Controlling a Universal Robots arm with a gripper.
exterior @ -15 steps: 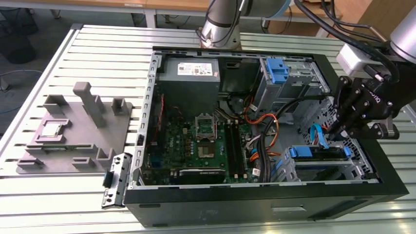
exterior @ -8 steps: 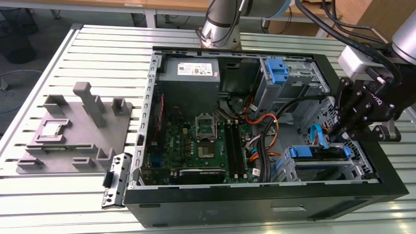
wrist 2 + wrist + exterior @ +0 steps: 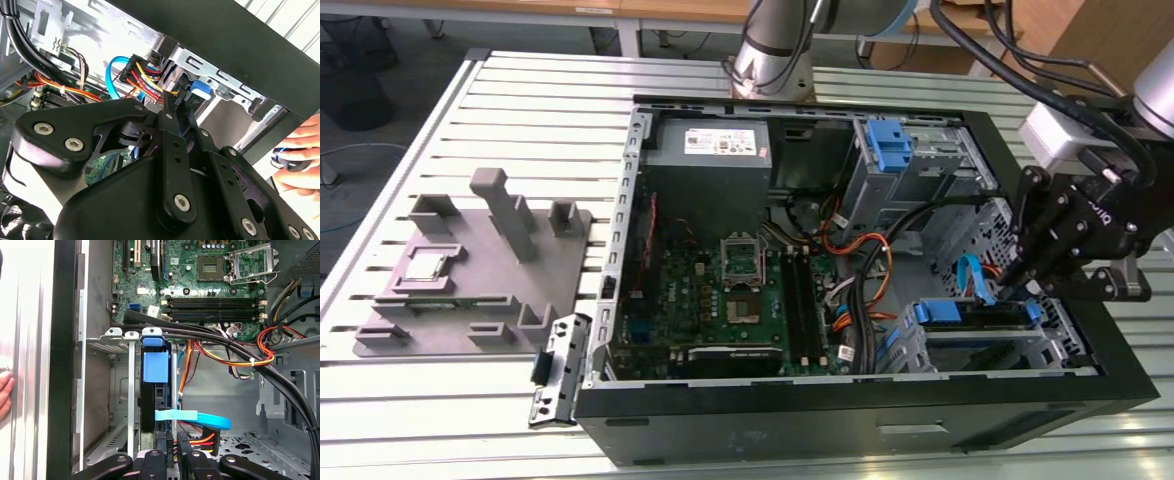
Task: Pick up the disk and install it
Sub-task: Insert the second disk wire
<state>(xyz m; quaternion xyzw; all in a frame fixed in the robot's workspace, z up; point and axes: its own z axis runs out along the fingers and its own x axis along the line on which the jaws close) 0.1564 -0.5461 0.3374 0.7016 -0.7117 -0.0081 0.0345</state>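
Pressing the disk [image 3: 152, 390] home in its bay [image 3: 117, 390], you should keep the gripper [image 3: 172, 442], fingers nearly closed at its rear edge, square to the slot and clear of the cables [image 3: 200, 422].

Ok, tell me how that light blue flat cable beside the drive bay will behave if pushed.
The light blue flat cable curves loosely beside the disk, so it would probably bend aside rather than resist. It is thin and ribbon-like, so likely light, and may spring back once released.
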